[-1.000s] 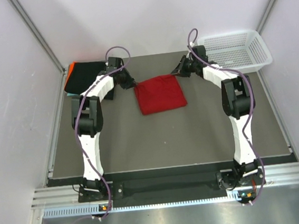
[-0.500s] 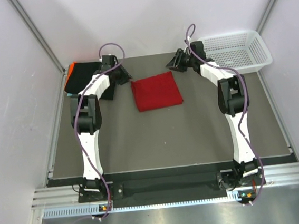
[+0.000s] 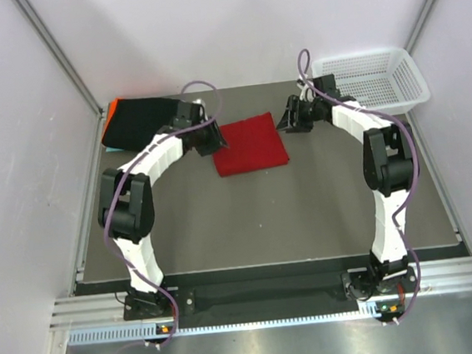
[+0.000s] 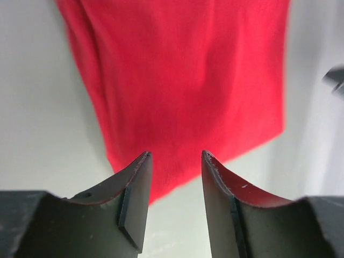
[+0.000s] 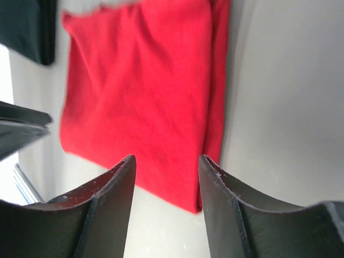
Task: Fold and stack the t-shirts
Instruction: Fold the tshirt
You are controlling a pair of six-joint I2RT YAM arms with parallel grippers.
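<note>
1. Both arms have drawn back and slightly to the right over the last half second. The left gripper (image 3: 214,139) has left the black t-shirt (image 3: 138,119) and now sits at the left edge of the red t-shirt (image 3: 250,145). The right gripper (image 3: 287,120) hangs just beside the red t-shirt's far right corner.
2. A dark table (image 3: 265,216) spreads out on every side of the red t-shirt, which lies flat on it, folded into a rough square.
3. A white mesh basket (image 3: 377,80) stands to the far right of the red t-shirt and well apart from it, with the right arm's (image 3: 380,150) upper links crossing in front.
4. The black t-shirt lies folded to the far left of the red t-shirt and apart from it. An orange edge (image 3: 106,117) shows at its outer end.
5. The left arm (image 3: 154,155) lies between the black t-shirt and the red t-shirt, its forearm slanting toward the red cloth's left edge.
6. The right arm bends in from the basket side, its wrist pointing at the red t-shirt.
7. In the left wrist view the jaws stand apart with nothing between them, their tips over a corner of the red cloth. Whether they touch it cannot be told.
8. In the right wrist view the jaws are likewise parted and empty, hanging over the red t-shirt's doubled edge.
</note>
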